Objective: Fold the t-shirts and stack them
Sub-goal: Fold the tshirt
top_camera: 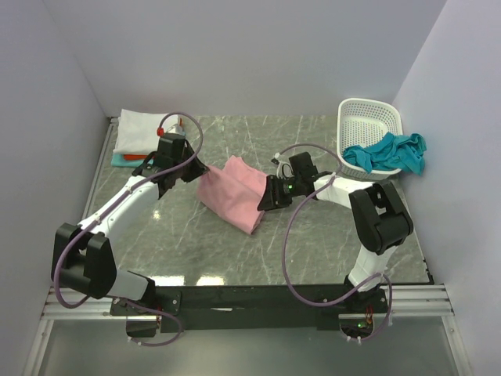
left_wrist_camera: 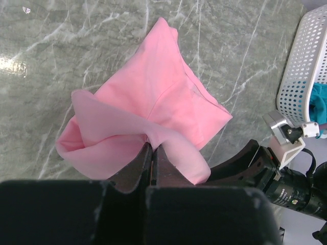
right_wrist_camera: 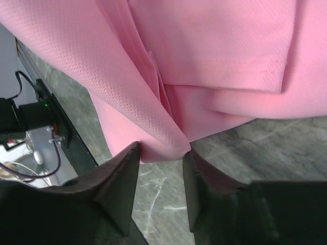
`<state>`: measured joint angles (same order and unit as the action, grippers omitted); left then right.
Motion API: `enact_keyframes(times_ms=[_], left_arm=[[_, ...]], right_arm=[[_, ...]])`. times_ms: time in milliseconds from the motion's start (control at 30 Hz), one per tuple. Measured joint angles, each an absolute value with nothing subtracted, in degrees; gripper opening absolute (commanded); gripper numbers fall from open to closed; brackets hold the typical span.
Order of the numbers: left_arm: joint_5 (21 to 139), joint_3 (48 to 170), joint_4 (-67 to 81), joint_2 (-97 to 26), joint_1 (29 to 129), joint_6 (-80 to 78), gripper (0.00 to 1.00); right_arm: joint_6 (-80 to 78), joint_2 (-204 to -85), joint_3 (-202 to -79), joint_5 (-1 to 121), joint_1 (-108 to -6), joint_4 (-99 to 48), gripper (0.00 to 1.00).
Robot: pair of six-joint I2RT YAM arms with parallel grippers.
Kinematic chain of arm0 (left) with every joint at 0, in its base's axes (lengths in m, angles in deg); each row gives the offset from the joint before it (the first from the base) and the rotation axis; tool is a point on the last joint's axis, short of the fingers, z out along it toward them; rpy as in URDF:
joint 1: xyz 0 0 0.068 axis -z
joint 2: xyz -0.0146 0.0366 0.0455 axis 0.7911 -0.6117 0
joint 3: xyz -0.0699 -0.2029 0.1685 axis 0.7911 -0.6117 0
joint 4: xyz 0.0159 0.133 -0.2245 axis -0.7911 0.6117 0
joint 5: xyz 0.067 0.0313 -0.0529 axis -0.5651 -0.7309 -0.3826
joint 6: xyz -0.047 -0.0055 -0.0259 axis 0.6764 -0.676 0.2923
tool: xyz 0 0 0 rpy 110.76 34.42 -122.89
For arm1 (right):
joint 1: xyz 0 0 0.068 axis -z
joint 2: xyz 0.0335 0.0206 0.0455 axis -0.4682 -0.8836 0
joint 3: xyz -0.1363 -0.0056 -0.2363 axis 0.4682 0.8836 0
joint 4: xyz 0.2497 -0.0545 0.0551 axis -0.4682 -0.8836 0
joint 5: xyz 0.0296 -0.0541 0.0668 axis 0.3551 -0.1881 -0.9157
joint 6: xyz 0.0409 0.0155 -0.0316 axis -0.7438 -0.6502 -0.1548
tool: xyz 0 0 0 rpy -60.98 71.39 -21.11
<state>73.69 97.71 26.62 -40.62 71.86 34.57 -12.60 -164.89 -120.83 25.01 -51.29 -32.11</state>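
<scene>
The pink t-shirt (top_camera: 232, 192) lies partly folded in the middle of the table. My left gripper (top_camera: 199, 169) is shut on a pinch of its left edge; the left wrist view shows the jaws (left_wrist_camera: 152, 149) pressed together on pink cloth (left_wrist_camera: 153, 97), which is lifted there. My right gripper (top_camera: 263, 202) is at the shirt's right corner. In the right wrist view its jaws (right_wrist_camera: 161, 153) stand apart, with the folded corner (right_wrist_camera: 168, 143) between the tips. A folded white shirt (top_camera: 142, 130) lies at the back left. A teal shirt (top_camera: 393, 150) hangs over the basket rim.
The white lattice basket (top_camera: 368, 125) stands at the back right and shows in the left wrist view (left_wrist_camera: 301, 66). A teal edge (top_camera: 117, 160) shows under the white shirt, and a small red spot (top_camera: 161, 131) beside it. Grey walls close in on the left, back and right.
</scene>
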Motion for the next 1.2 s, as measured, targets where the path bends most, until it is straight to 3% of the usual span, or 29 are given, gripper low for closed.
enact_keyframes(times_ms=[200,367,800,1200], left_arm=[[73.64,97.65,26.58,-40.25,71.8,34.57,0.01],[73.66,97.65,26.56,-39.99,71.47,34.55,0.0],[74.3,98.5,26.4,-40.03,70.57,34.31,0.01],[75.13,105.97,25.44,-46.28,69.59,33.17,0.0]], right_arm=[[-13.3,-163.99,-120.81,24.33,-51.53,-30.12,0.12],[-13.74,-159.75,-120.53,25.05,-51.91,-29.95,0.01],[-14.48,-146.79,-119.41,32.79,-51.75,-32.0,0.0],[-13.7,-146.9,-124.2,38.5,-48.61,-36.57,0.0]])
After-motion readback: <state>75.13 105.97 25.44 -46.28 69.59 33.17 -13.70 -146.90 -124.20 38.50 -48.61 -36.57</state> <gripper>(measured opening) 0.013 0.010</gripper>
